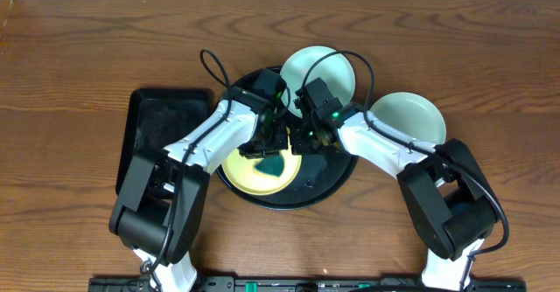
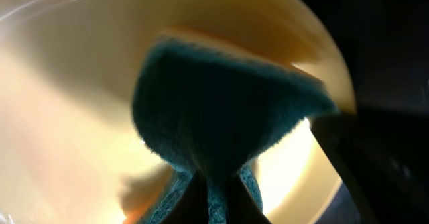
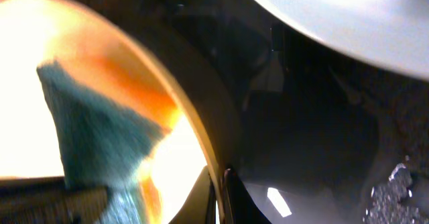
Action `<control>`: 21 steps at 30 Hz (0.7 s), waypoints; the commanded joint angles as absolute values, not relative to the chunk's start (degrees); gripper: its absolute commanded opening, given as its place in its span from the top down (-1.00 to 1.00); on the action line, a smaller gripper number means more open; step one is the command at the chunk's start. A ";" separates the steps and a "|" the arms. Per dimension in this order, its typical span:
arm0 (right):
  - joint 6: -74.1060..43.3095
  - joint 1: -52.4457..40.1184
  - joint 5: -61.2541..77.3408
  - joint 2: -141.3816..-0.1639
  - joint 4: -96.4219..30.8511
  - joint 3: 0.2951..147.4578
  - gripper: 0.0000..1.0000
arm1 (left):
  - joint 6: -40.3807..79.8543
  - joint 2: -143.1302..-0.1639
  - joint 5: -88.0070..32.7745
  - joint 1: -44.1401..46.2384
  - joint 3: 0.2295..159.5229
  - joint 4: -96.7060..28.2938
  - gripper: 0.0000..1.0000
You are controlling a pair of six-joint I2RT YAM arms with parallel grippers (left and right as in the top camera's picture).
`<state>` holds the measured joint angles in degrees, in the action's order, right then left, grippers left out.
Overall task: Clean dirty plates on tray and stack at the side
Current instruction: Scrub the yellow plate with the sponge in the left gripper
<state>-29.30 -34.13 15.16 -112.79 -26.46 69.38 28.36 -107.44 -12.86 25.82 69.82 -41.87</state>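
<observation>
The left gripper (image 1: 267, 143) holds the sponge (image 1: 273, 163) tightly against the yellow plate (image 1: 241, 174), which lies on the tray (image 1: 337, 174). The right gripper (image 1: 306, 141) seems closed on its rim. If that thin hold slips, the plate may slide under the wiping.

The wooden table (image 1: 79, 47) fills the overhead view from edge to edge. Its top is a warm reddish brown, with dark grain running left to right. It looks like one continuous surface, with no board seams showing across the width. The finish is slightly glossy, and paler patches of diffuse sheen lie over parts of the surface. The light is soft and even, casting only short, blurred shadows. A black rail (image 1: 367, 283) runs along the near edge.
</observation>
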 commanded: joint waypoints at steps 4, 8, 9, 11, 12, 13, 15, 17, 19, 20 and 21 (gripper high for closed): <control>-29.76 -34.11 14.85 -113.30 -26.65 70.22 0.94 | 39.79 -106.91 14.44 25.69 70.00 -40.40 0.86; -29.74 -34.11 14.85 -113.30 -26.68 70.22 0.94 | 40.42 -106.59 15.11 25.69 70.59 -41.58 0.86; -29.74 -34.11 14.85 -113.30 -26.68 70.22 0.94 | 40.99 -106.41 15.11 25.69 70.59 -42.22 0.85; -29.74 -34.11 14.85 -113.30 -26.65 70.22 0.94 | 41.25 -106.28 15.03 25.69 70.59 -43.64 0.86; -29.76 -34.11 14.85 -113.30 -26.65 70.22 0.94 | 41.10 -106.21 14.39 25.69 70.63 -44.69 0.85; -29.74 -34.11 14.85 -113.30 -26.65 70.22 0.94 | 40.32 -106.00 12.97 25.69 70.65 -45.87 0.86; -29.74 -34.11 14.85 -113.30 -26.68 70.22 0.94 | 34.83 -105.54 7.64 25.69 70.65 -47.24 0.86; -29.74 -34.11 14.85 -113.30 -26.65 70.22 0.94 | 27.33 -105.10 0.54 25.69 70.65 -47.57 0.86; -29.74 -34.11 14.85 -113.30 -26.65 70.22 0.94 | 19.94 -104.86 -7.31 25.69 70.65 -47.48 0.85; -29.74 -34.11 14.85 -113.30 -26.63 70.22 0.94 | 16.45 -104.79 -11.40 25.69 70.65 -47.40 0.85; -29.76 -34.11 14.85 -113.30 -26.63 70.22 0.94 | 13.69 -104.79 -14.85 25.69 70.65 -47.27 0.85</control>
<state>-29.50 -34.22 15.77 -112.79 -26.55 69.38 27.68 -106.34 0.10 25.54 70.11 -46.89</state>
